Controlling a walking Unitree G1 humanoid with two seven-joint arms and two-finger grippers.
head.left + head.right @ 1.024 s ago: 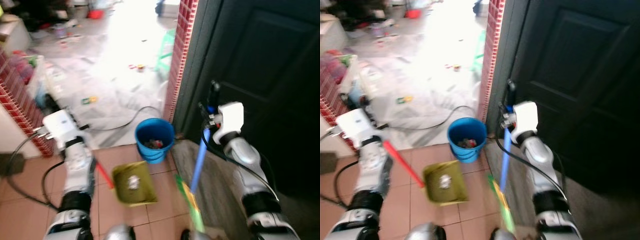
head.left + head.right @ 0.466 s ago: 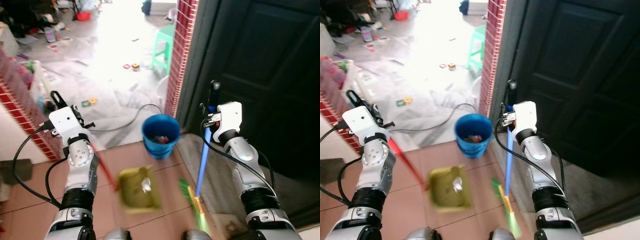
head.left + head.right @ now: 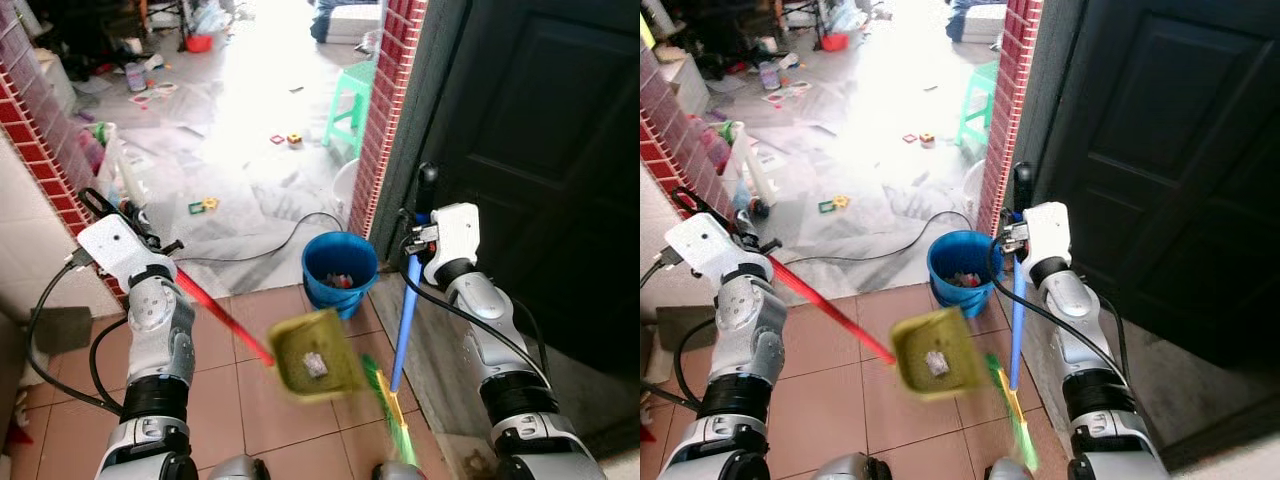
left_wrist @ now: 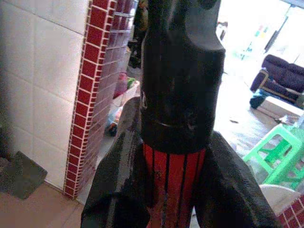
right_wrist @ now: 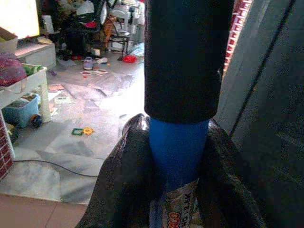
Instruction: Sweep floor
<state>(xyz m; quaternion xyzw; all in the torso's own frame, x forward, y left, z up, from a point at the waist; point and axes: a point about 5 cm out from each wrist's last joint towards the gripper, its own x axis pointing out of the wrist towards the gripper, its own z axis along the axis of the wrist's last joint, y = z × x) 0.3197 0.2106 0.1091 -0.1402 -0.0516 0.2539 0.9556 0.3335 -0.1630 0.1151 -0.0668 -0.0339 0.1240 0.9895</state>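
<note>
My left gripper [image 3: 128, 222] is shut on the red handle [image 3: 222, 318] of a yellow-green dustpan [image 3: 315, 355]. The pan hangs tilted above the tiles, just short of the blue bucket [image 3: 340, 272], with a small pale scrap of litter [image 3: 314, 365] in it. My right gripper [image 3: 420, 232] is shut on the blue broom handle [image 3: 404, 318], which stands near upright beside the dark door. Its green bristles [image 3: 390, 415] rest on the floor. The bucket holds some rubbish. In the wrist views the black fingers clamp the red handle [image 4: 171, 185] and the blue handle [image 5: 176, 156].
A red brick pillar [image 3: 385, 110] and a dark door [image 3: 540, 150] stand on the right. A tiled wall with a brick edge [image 3: 40, 130] is on the left. A black cable [image 3: 260, 250] runs across the floor. Beyond lie a green stool [image 3: 355, 95], scattered toys [image 3: 285, 139] and clutter.
The camera has shifted. The dustpan has moved to the right, closer to the bucket. The broom stays upright in my right gripper.
</note>
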